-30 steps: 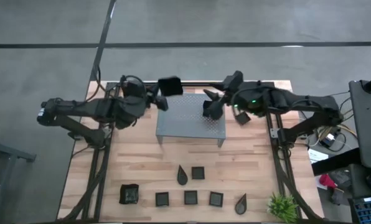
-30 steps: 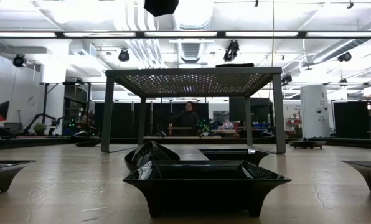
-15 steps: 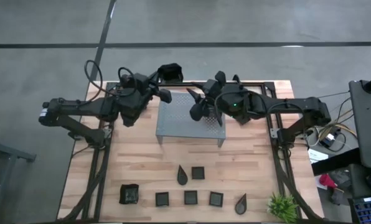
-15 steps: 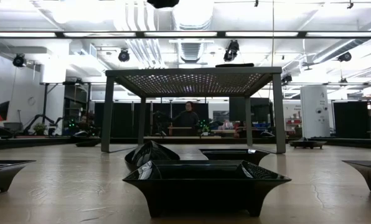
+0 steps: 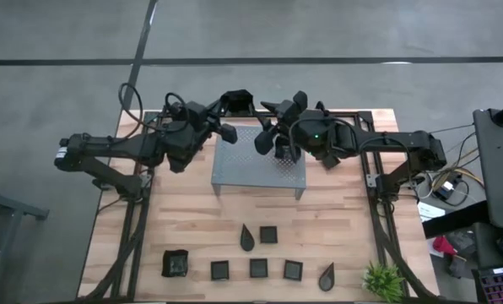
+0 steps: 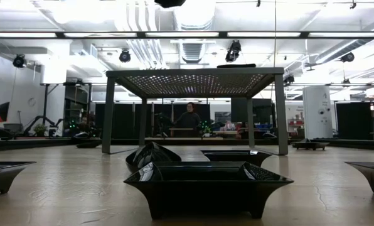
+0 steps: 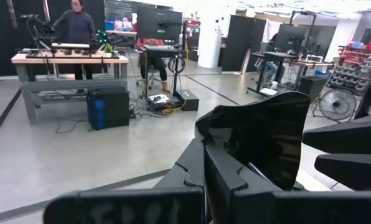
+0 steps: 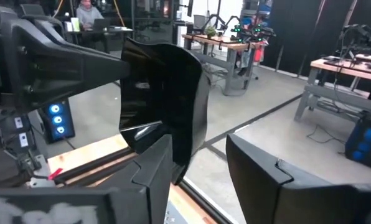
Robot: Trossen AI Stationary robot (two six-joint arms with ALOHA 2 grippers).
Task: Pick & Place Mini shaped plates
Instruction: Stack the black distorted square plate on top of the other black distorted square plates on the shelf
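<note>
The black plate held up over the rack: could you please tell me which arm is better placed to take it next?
Probably the right: its open end effector faces the plate, which the left end effector holds above the rack.

High view: overhead, straight down on the whole table (image 5: pixel 192 211), both arms, surrounding floor.
Low view: table-top height, level across, nearest square plate (image 6: pixel 208 186) close; room behind.
Left wrist view: past own fingers, toward room.
Right wrist view: likewise.
Shared: rack (image 5: pixel 260 160) and plates in high and low.
</note>
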